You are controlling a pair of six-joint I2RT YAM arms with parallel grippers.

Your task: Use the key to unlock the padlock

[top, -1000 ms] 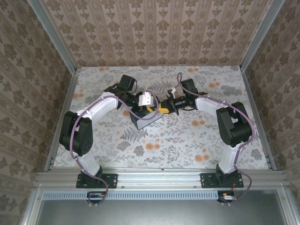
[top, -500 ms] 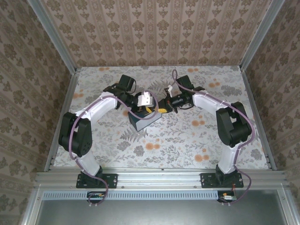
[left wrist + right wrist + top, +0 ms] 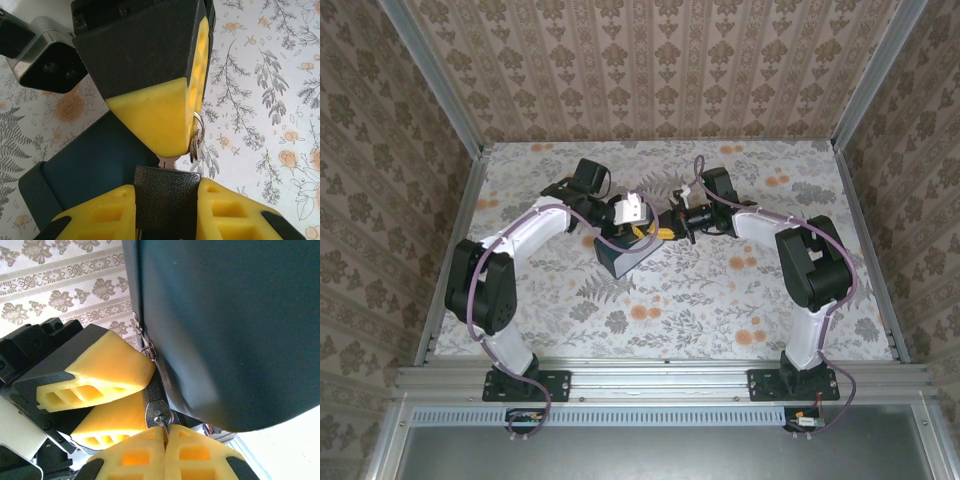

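The padlock (image 3: 167, 197) shows as a small dark speckled body, clamped between the yellow fingers of my left gripper (image 3: 167, 189), which is shut on it. It hangs over the dark blue box (image 3: 625, 255). My right gripper (image 3: 166, 434) is shut on the silver key (image 3: 163, 423), whose blade (image 3: 169, 161) meets the padlock's keyhole plate (image 3: 159, 412). A key ring (image 3: 196, 142) dangles beside the right gripper's finger (image 3: 155, 112). From above, both grippers meet tip to tip, the left gripper (image 3: 638, 236) against the right gripper (image 3: 667, 229).
The blue box's side (image 3: 225, 315) looms close along the right gripper. A floral tablecloth (image 3: 720, 290) covers the table, fenced by aluminium rails (image 3: 660, 375) and patterned walls.
The right gripper has moved slightly left, closer against the left gripper, and its wrist and cable have shifted. The left arm and the box have barely moved.
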